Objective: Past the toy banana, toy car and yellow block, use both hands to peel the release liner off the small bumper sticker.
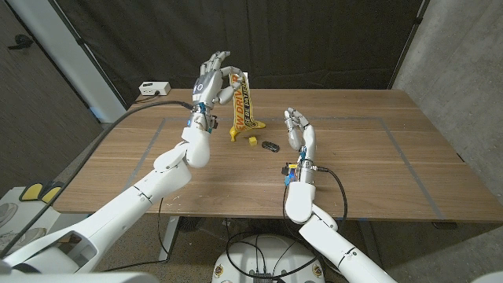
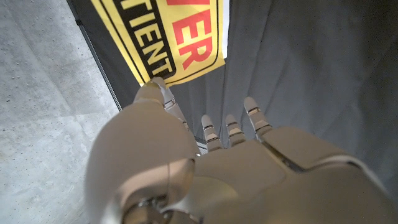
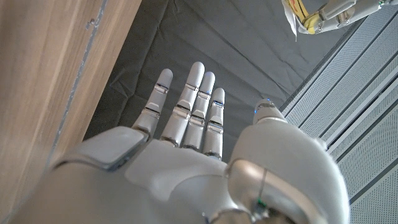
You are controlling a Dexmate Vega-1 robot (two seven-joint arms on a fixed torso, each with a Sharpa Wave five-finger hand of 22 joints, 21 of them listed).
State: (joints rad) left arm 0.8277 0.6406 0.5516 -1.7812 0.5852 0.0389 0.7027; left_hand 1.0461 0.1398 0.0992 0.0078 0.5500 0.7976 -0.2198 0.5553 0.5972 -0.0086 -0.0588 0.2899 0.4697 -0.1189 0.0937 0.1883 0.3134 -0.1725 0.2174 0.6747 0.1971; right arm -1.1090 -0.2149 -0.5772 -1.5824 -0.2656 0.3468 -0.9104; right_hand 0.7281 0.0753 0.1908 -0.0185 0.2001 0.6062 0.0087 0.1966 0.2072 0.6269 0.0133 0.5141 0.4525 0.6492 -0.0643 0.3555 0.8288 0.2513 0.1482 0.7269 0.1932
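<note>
Yellow vinyl with black and red lettering sits between the left fingers (image 2: 158, 93): the left hand (image 1: 212, 79) holds the small bumper sticker (image 1: 242, 102) raised well above the desk (image 1: 377, 157), top end pinched, the rest hanging down toward the wood. Legible print in the left wrist view: "VER" in red and "TIENT" in yellow on a black band (partial words, the rest is cut off by the frame edge). In the head view the lettering is too small to read fully. A white edge shows along the sticker's upper right side; can't tell if that is the liner.

Right fingers (image 3: 199, 93) are straight, close together and hold nothing. The right hand (image 1: 299, 130) stands on edge with its fingers reaching away from the robot, raised well clear of the desk, well apart from the sticker.

On the desk under the hanging sticker: toy banana (image 1: 233, 132), yellow block (image 1: 251, 142) just beside it, toy car (image 1: 271, 146) (dark, small) next along toward the right hand. All three lie between the two hands.

Further out: grey tape outline (image 1: 393, 126) on the wooden top, black curtain (image 1: 314, 39) behind, white box (image 1: 154, 88) with a cable off the far left corner.
</note>
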